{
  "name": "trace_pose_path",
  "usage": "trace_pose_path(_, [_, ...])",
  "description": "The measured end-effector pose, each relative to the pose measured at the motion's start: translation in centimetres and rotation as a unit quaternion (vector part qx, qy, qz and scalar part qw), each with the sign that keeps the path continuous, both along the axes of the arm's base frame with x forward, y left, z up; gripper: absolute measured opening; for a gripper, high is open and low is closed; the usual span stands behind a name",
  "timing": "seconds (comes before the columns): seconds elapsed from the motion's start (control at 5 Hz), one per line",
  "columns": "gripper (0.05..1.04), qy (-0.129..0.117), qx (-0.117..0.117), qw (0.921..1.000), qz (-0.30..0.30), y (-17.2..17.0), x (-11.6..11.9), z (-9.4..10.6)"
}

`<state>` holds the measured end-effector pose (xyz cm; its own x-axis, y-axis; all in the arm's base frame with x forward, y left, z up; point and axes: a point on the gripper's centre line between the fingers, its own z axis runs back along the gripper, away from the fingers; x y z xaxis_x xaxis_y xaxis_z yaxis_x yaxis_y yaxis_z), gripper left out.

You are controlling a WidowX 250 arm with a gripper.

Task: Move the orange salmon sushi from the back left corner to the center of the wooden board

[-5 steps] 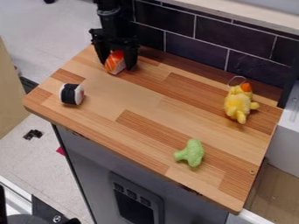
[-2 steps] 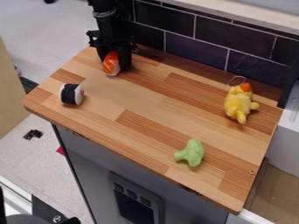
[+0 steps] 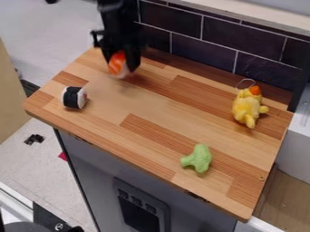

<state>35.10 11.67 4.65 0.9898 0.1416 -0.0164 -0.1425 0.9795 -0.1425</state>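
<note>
The black tool (image 3: 123, 68) is hanging over the far left part of the wooden worktop (image 3: 142, 106), gripping an orange-and-white toy salmon sushi (image 3: 117, 64) between its two fingers. A toy sushi roll (image 3: 74, 97) with a black band is resting near the left edge, nearer the camera. Well apart, a yellow plush chick (image 3: 247, 108) with an orange beak is lying toward the far right, and a green toy broccoli (image 3: 198, 158) is sitting near the front edge. Dark tiles (image 3: 212, 45) are lining the wall behind.
</note>
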Motion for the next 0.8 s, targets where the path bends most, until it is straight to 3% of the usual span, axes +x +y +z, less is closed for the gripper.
trace_pose_path(0.2, [0.561,-0.003,-0.009,0.9999,0.009,-1.4,-0.1,2.3])
trace_pose_path(0.4, [0.561,-0.026,-0.005,0.9995,0.015,-3.0,0.1,4.8])
trace_pose_path(0.8, [0.561,-0.018,0.010,0.9998,0.005,-7.7,-0.7,5.3])
